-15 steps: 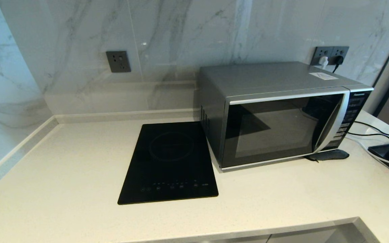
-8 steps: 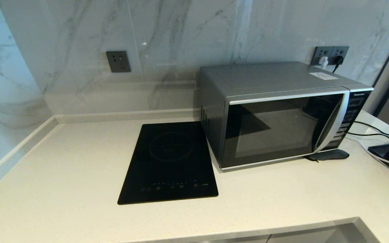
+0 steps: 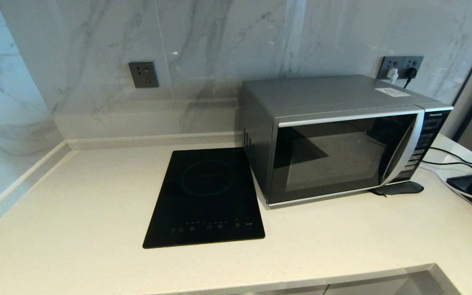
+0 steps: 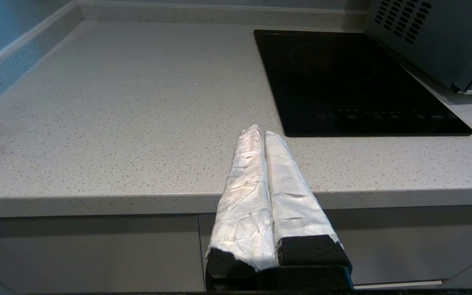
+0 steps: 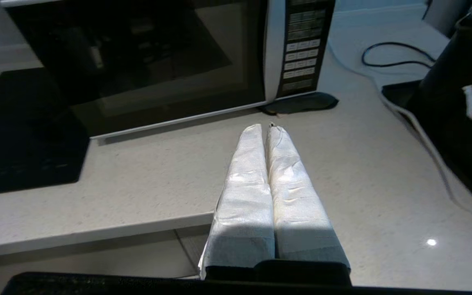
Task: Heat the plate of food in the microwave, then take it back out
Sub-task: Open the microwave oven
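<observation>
Your left gripper hangs at the counter's front edge, fingers pressed together, empty. Your right gripper likewise, closed on nothing, before the microwave. Microwave door shut, right of the black hob. You cannot see the plate of food in any view.

The microwave carries a brand name at the top of its button panel, apparently "Panasonic". Sticker print on top, button labels and hob markings are illegible.
</observation>
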